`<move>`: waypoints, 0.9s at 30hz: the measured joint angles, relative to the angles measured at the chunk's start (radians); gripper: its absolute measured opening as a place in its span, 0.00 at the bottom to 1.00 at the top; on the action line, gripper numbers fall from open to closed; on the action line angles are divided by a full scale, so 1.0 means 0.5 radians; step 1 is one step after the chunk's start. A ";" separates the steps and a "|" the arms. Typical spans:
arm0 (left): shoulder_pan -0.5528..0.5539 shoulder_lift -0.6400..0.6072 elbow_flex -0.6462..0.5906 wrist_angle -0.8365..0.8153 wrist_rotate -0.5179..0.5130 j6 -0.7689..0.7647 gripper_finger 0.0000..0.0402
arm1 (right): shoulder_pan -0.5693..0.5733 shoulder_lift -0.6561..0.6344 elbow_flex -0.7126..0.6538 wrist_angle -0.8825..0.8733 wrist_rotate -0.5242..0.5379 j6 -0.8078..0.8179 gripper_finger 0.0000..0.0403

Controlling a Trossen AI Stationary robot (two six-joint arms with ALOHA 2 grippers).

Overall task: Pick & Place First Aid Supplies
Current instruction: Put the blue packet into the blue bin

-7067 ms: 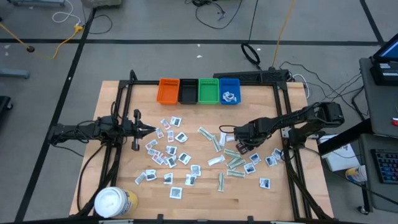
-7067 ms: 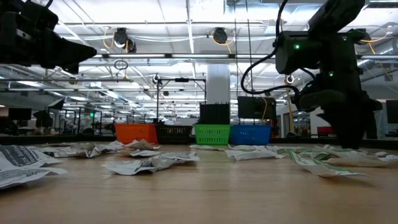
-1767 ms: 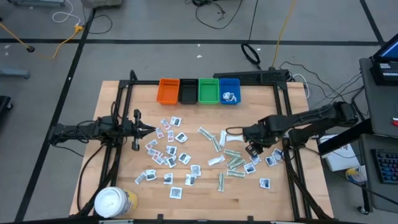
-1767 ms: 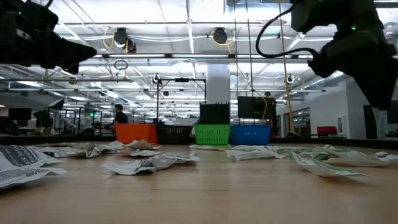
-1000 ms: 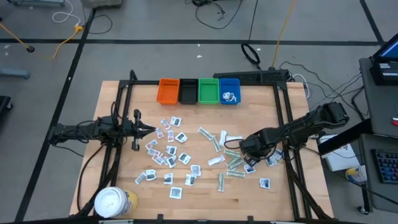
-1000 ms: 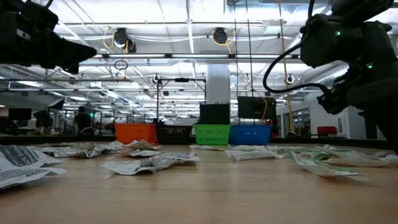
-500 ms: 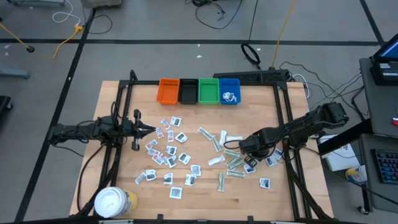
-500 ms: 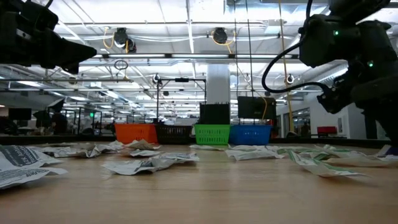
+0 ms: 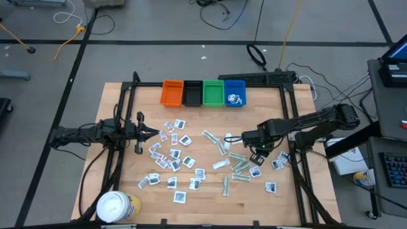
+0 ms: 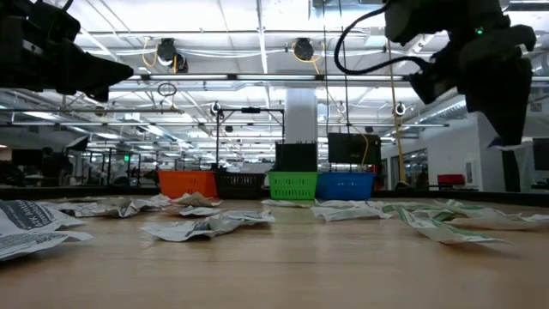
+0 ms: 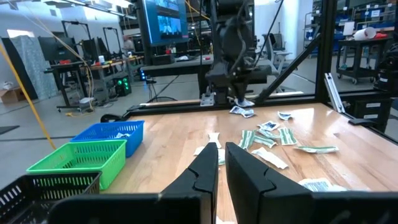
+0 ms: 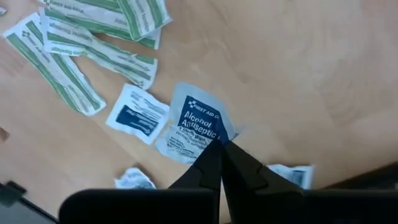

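Observation:
Many first aid supplies lie flat across the wooden table [image 9: 210, 203]: white sachets [image 9: 173, 152] toward the left and green-white strip wrappers [image 9: 240, 166] toward the right. My right gripper [image 9: 257, 154] hangs over the right-hand packets, pointing down, shut on a white and blue antiseptic sachet [image 12: 194, 124]. In the low view its fingers [image 10: 506, 120] are well above the tabletop. My left gripper [image 9: 152, 132] waits level above the table's left side, shut and empty [image 11: 221, 165]. My right gripper pinches one corner of the sachet [image 12: 216, 132] between its two fingertips. The fingers come from above, pointing down. The sachet is lifted clear of the table and spreads out flat beside the fingertips, its printed face toward the wrist camera.
Orange [image 9: 172, 93], black [image 9: 192, 93], green [image 9: 212, 93] and blue [image 9: 234, 93] bins stand in a row at the far edge; the blue one holds some packets. A white-lidded yellow tub [image 9: 117, 207] sits at the near left corner. Black frame rails run along both sides.
My right gripper has risen from the packets on the table's right side, rolling a little at the wrist, and the antiseptic sachet has come up with it, clear of the wood.

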 joint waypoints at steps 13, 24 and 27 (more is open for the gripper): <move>-0.001 0.000 -0.001 0.000 0.000 0.000 0.09 | -0.195 -0.002 0.308 -0.335 -0.001 -0.442 0.00; -0.001 0.000 0.000 0.000 0.000 0.000 0.09 | -0.713 0.192 0.620 -0.381 0.058 -0.807 0.00; -0.001 0.000 0.000 0.000 0.000 0.000 0.09 | -0.883 0.284 0.731 -0.411 0.059 -0.931 0.00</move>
